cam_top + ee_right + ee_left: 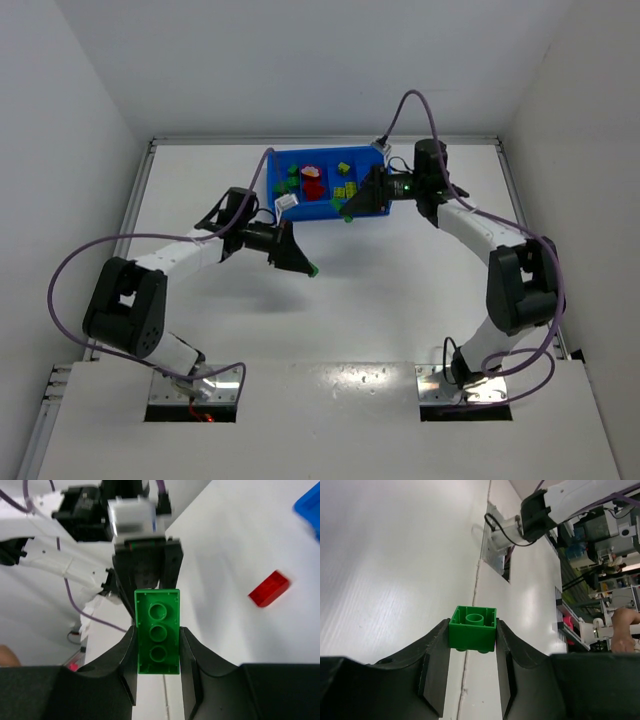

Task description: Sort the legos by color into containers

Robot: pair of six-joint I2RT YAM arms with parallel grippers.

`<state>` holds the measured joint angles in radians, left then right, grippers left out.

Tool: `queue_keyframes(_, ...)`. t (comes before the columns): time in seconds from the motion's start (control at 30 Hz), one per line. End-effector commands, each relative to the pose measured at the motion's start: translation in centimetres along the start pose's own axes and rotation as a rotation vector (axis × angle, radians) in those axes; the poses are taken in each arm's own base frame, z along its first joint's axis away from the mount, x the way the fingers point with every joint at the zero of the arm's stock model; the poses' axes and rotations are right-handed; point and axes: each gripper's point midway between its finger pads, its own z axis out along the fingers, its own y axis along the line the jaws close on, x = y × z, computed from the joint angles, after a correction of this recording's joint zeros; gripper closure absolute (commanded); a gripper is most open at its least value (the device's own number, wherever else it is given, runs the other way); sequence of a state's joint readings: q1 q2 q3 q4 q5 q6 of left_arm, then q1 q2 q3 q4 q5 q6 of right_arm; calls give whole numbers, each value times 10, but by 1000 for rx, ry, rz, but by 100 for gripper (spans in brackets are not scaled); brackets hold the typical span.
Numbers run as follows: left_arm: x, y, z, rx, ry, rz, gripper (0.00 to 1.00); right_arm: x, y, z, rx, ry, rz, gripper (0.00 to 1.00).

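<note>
Left claw point(472, 626) of mine is closed narrow on a square green brick point(472, 630), one finger on each side wall. From above, it hangs over the bare table point(400, 300), in front of the left end of the blue tray point(330, 151) and apart from it. My right claw point(157, 636) is clamped on a long green brick point(157, 639), held lengthwise between the fingers, and it sits at the near right edge of the tray.

Both loads are green, so I judge the step in hand to be the carry to the drop. Inside the tray, green pieces point(286, 184) lie in the leftmost compartment, red next to them and yellow ones point(345, 188) further right. That left compartment is where both bricks belong.

My left claw has the longer way: forward over the rim, then let go low. My right claw must cross about half the tray, so I would send one arm at a time to keep them from crowding. One red brick point(269, 588) lies loose on the table near the tray corner, waiting its turn
</note>
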<state>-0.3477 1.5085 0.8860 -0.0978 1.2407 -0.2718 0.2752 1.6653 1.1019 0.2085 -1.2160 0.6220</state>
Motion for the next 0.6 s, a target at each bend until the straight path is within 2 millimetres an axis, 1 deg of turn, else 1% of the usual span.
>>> queue_keyframes(0.0,-3,-10,-2,-22,-19,109,100,-41,11,-9,0,-72,-128,100)
queue_keyframes(0.03,-16,-6,-8,-70,-49,137,100,-41,9,-9,11,-74,-125,100)
queue_keyframes(0.07,-31,9,-16,-185,-94,160,100,-41,5,-9,28,-78,-121,100)
queue_keyframes(0.1,-46,17,-23,-271,-128,177,100,-44,-4,-8,63,-91,-128,100)
queue_keyframes(0.13,-59,27,-30,-362,-156,185,100,-43,-9,-8,88,-92,-113,100)
queue_keyframes(0.17,-83,34,-43,-470,-205,207,100,-43,-14,-9,116,-98,-109,100)
queue_keyframes(0.2,-101,61,-60,-653,-258,204,100,-45,-29,-11,190,-115,-136,100)
queue_keyframes(0.23,-110,68,-65,-712,-271,224,100,-39,-38,-13,237,-100,-112,100)
queue_keyframes(0.27,-131,75,-77,-817,-305,247,100,-41,-47,-14,307,-104,-168,100)
queue_keyframes(0.3,-140,81,-82,-859,-316,244,100,-41,-51,-18,347,-103,-173,100)
queue_keyframes(0.33,-144,99,-82,-894,-304,221,100,-41,-50,-17,367,-104,-186,100)
queue_keyframes(0.37,-161,101,-85,-917,-320,241,100,-44,-50,-21,402,-120,-194,100)
queue_keyframes(0.4,-168,112,-90,-965,-330,235,100,-42,-51,-23,415,-123,-191,100)
queue_keyframes(0.43,-166,131,-87,-989,-309,209,100,-42,-53,-24,425,-124,-203,100)
queue_keyframes(0.47,-178,133,-89,-1002,-325,219,100,-42,-50,-25,426,-122,-200,100)
queue_keyframes(0.53,-183,149,-90,-1061,-330,200,100,-41,-47,-26,428,-114,-215,100)
queue_keyframes(0.57,-185,163,-88,-1078,-322,189,100,-43,-44,-27,427,-118,-223,100)
